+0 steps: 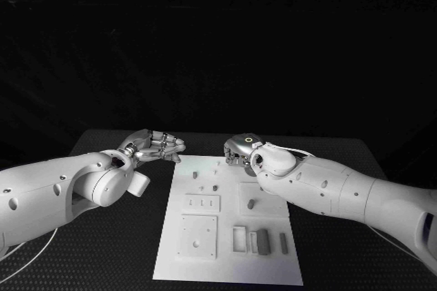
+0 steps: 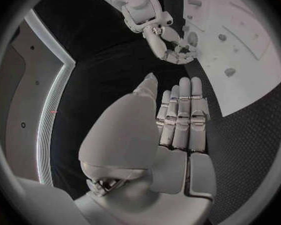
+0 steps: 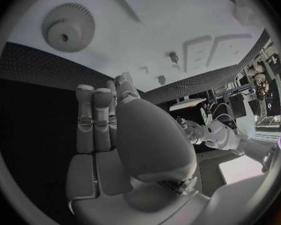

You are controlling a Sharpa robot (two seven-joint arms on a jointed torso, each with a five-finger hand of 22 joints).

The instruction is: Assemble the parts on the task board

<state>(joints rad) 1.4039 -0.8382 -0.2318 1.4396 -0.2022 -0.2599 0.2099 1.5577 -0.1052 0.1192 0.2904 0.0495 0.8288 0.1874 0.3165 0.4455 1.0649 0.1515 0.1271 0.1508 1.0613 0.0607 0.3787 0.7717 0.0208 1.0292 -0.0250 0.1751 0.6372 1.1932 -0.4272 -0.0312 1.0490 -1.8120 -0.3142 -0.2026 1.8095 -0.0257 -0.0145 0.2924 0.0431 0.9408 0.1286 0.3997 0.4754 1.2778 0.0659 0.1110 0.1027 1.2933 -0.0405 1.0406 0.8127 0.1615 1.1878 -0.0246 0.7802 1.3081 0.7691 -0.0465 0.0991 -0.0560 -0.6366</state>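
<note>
The white task board (image 1: 228, 240) lies in the middle of the black table. Grey parts lie on its near half, among them an upright block (image 1: 263, 240) and a slim bar (image 1: 283, 242); small pegs (image 1: 215, 188) stand further back. A grey gear (image 3: 68, 31) lies flat on the board ahead of my right hand (image 3: 115, 135). My right hand (image 1: 241, 151) is down at the board's far right corner, fingers loosely bent and holding nothing. My left hand (image 1: 155, 146) hangs beside the board's far left corner, off the board. Its fingers (image 2: 184, 115) lie side by side with nothing in them.
Black table mat (image 1: 109, 240) spreads on both sides of the board. In the left wrist view my right hand (image 2: 172, 47) reaches over the board's edge (image 2: 240, 50). In the right wrist view, my left hand (image 3: 197, 132) shows beyond the board.
</note>
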